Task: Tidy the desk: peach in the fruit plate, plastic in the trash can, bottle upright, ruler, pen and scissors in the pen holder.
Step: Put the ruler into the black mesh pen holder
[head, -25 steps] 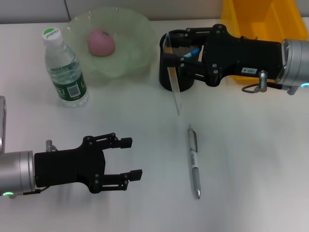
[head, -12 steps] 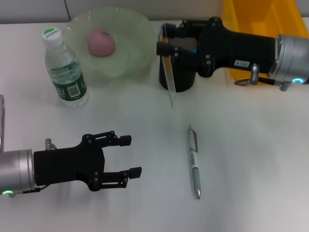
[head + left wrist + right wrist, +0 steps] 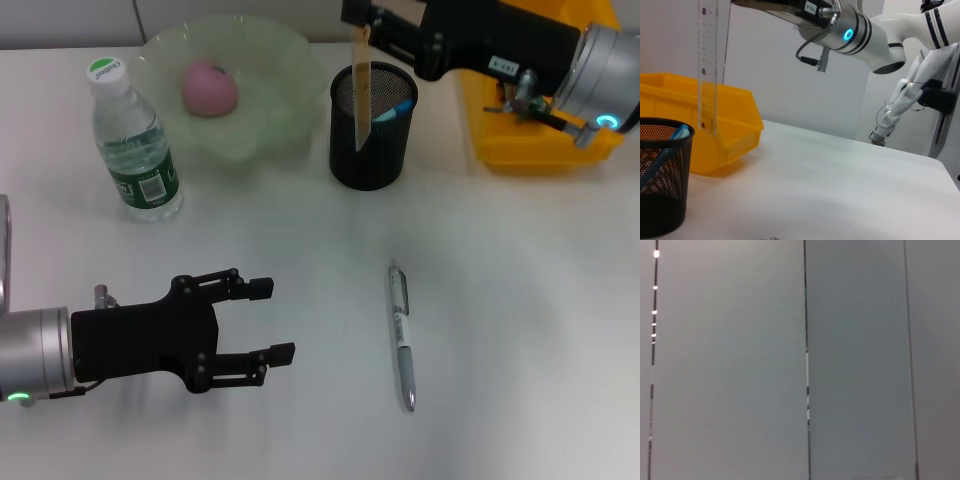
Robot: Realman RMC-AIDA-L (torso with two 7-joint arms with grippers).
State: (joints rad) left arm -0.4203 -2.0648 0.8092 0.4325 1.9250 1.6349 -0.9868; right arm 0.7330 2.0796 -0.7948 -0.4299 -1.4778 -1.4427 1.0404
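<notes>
Ruler [image 3: 360,85], a clear thin plastic strip, hangs nearly plumb from the right gripper [image 3: 362,22], which pinches its top end at about 12 o'clock in the head view; its long axis runs straight up and down, lower end pointing into the mouth of the black mesh pen holder [image 3: 370,150], and from the left wrist view the tip looks to be above the rim and possibly a little to one side, not yet inside. I judge it light, stiff along its length but springy across the flat, and slick, so the hold belongs on the flat faces near one end, as it is now, with the free end leading down. A blue item [image 3: 392,110] already leans in the holder. The pen [image 3: 402,335] lies on the white desk [image 3: 520,300] at about 6 o'clock from the holder, long axis running 12 to 6, smooth and inclined to roll; mid-barrel is the place to grip it. The left gripper [image 3: 268,325] rests at 8 o'clock, fingers spread wide and empty. Peach [image 3: 209,87] sits in the green fruit plate [image 3: 290,120]; bottle [image 3: 135,140] stands upright at 10 o'clock; a yellow bin [image 3: 530,150] sits at 2 o'clock
</notes>
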